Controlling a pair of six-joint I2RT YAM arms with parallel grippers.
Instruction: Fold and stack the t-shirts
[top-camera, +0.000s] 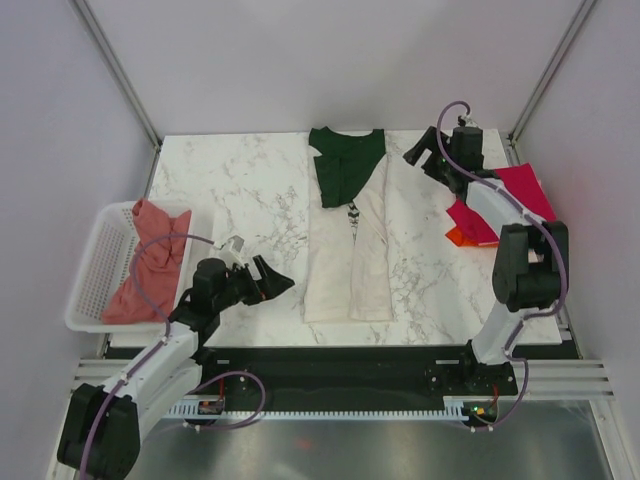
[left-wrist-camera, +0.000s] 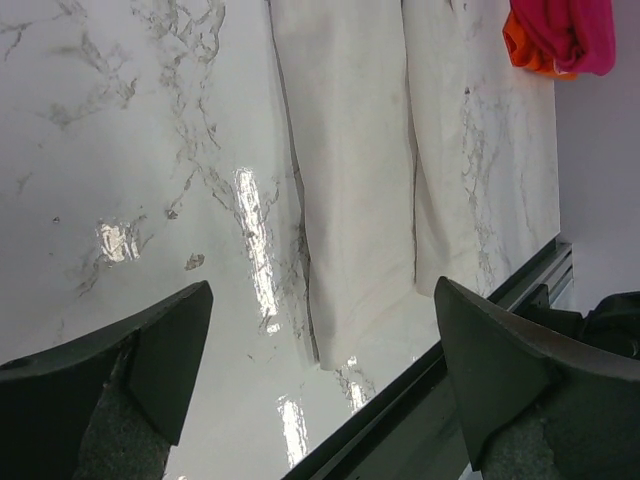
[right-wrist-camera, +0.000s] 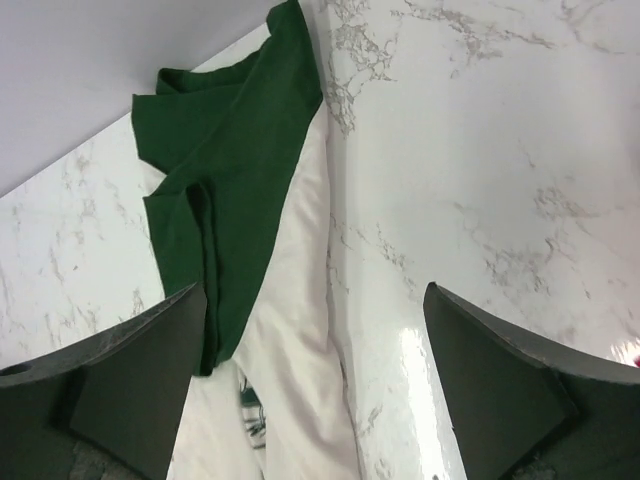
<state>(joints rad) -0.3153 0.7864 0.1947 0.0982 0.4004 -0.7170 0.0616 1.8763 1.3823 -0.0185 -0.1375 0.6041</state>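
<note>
Lying cream tee (top-camera: 350, 265): folded lengthwise mid-table; print mostly hidden.
Left gripper (top-camera: 278, 284): jaws spread, empty, near hem.
Right gripper (top-camera: 418, 160): jaws spread, empty, beside collar.
Orange tee (top-camera: 457, 237): mostly covered by magenta tee (top-camera: 520, 190).

The black left gripper (left-wrist-camera: 322, 290) hangs spread wide over the white marble table (left-wrist-camera: 120, 150), beside an end of the folded cream t-shirt (left-wrist-camera: 350, 150), with a bunched magenta t-shirt (left-wrist-camera: 570, 30) touching an orange t-shirt (left-wrist-camera: 525, 55) beyond.

Cream tee (top-camera: 348, 255) lies centred, folded lengthwise, green sleeves at the far end; salmon tee (top-camera: 145, 262) crumpled left; magenta tee (top-camera: 515, 195) over orange tee (top-camera: 458, 237), right.
</note>
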